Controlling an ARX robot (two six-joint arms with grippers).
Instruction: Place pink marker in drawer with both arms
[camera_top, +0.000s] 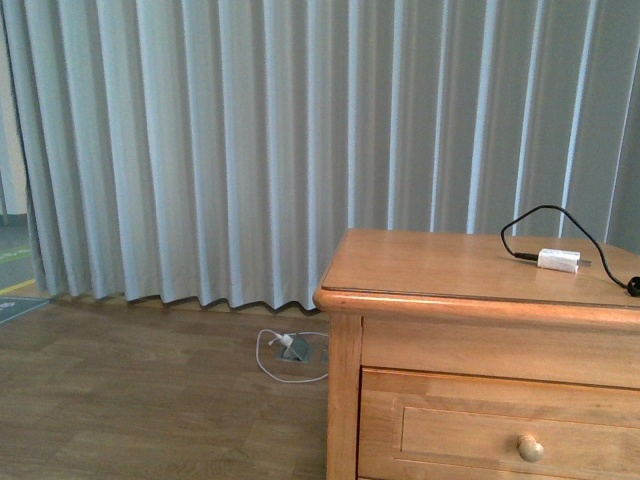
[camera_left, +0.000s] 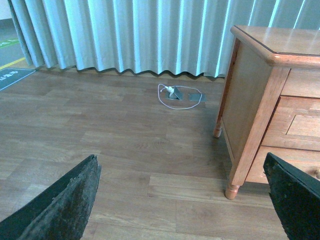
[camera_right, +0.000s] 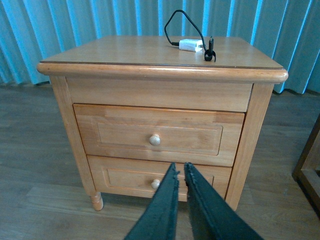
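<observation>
The pink marker is out of view in every frame. The upper drawer (camera_right: 159, 135) of the honey-coloured cabinet is shut, with its round pale knob (camera_right: 155, 140) at the middle; part of it also shows in the front view (camera_top: 500, 425). My right gripper (camera_right: 180, 167) is shut and empty, pointing at the cabinet front a little way off, level with the lower drawer (camera_right: 130, 177). My left gripper (camera_left: 182, 165) is open and empty above the wooden floor, to the left of the cabinet (camera_left: 250, 100). Neither arm shows in the front view.
A white charger plug (camera_top: 558, 260) with a black cable lies on the cabinet top (camera_top: 430, 265); it also shows in the right wrist view (camera_right: 191, 45). A white cable and floor socket (camera_top: 292, 350) lie by the grey curtain (camera_top: 250, 140). A dark wooden frame (camera_right: 309, 165) stands beside the cabinet.
</observation>
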